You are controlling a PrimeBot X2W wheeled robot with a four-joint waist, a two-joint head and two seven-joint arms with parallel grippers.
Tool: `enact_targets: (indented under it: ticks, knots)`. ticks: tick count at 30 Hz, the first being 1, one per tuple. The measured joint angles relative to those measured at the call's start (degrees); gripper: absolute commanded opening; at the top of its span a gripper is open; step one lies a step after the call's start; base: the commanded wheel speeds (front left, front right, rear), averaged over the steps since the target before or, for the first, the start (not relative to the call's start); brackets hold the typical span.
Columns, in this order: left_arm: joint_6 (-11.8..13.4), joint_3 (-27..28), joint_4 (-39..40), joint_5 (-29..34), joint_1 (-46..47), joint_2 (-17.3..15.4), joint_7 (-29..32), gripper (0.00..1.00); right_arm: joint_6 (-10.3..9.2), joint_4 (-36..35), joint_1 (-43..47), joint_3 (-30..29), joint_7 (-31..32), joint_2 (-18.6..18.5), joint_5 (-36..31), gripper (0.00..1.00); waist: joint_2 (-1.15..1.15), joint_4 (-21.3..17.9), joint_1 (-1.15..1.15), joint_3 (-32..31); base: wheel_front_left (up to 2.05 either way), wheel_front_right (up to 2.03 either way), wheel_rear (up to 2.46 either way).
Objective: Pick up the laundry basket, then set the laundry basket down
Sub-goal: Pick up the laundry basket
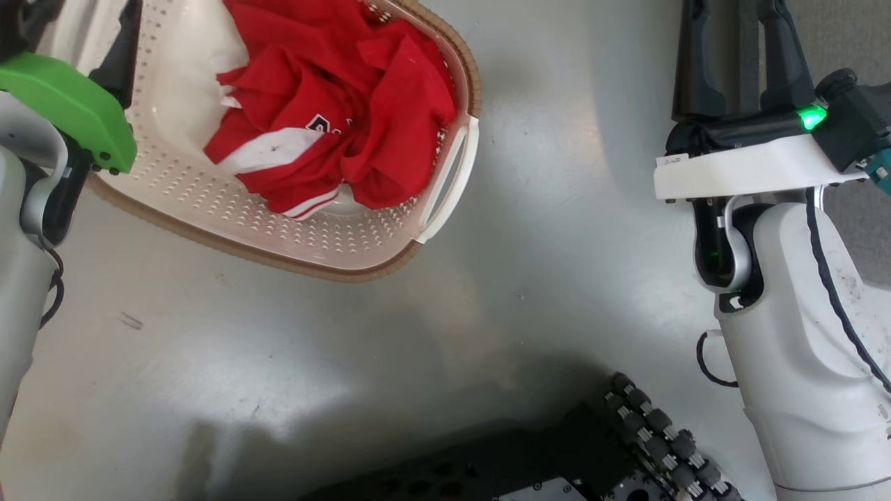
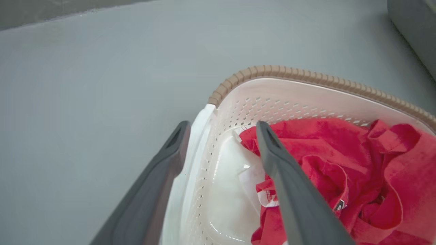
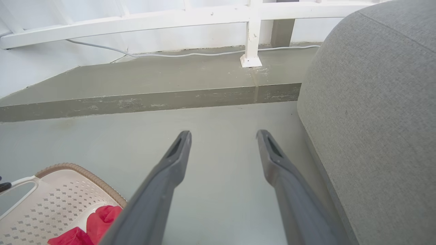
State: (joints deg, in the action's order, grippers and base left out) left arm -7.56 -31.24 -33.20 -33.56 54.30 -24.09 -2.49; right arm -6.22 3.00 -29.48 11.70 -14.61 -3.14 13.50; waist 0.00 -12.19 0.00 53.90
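Head view: the basket [image 1: 167,181], holding a red shirt [image 1: 348,104], sits on the floor [image 1: 522,292]. Left wrist view: the left claw [image 2: 222,127] is wide, straddling its side wall; closing could pinch the shirt, and a one-sided lift may tip it. Right wrist view: the right claw [image 3: 223,136] is wide, empty.

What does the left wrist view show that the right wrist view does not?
Left wrist: the left gripper open astride the side handle of the laundry basket, one finger outside the wall, one inside over the red garment. Right wrist: the right gripper open above floor, a grey sofa beside it, a raised step and white railing beyond. Shared: the basket's brown rim, the red garment, the grey floor.
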Motion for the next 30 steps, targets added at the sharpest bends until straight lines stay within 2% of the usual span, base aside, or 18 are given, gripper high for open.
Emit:
enact_targets:
  ticks: [10, 15, 23, 30]
  knots:
    - [0.01, 1.70, 0.29, 0.26, -2.10, 3.49, -12.28, 1.00, 0.10, 3.45, 0.86, -1.86, 0.00, -0.20, -2.10, 1.00, 0.00, 2.65, 0.00, -5.54, 0.00, 0.00, 0.00]
    - [0.66, 2.55, 0.90, 0.32, -4.89, 4.83, -12.27, 1.00, 0.16, 4.34, 1.97, -2.74, 0.00, -0.81, -2.80, 1.00, 0.00, 4.03, 0.00, -8.27, 0.00, 0.00, 0.00]
    - [3.85, 5.48, 4.65, 0.70, -9.68, 5.47, -12.27, 1.00, 0.55, 5.39, 4.42, -4.03, 0.00, -1.42, -3.05, 1.00, 0.00, 6.98, 0.00, -14.32, 0.00, 0.00, 0.00]
    - [6.41, 9.57, 11.54, 3.14, -15.01, 6.56, -12.24, 1.00, 1.09, 6.45, 6.78, -4.24, 0.00, -1.44, -3.08, 1.00, 0.00, 9.00, -0.01, -20.07, 0.00, 0.00, 0.00]
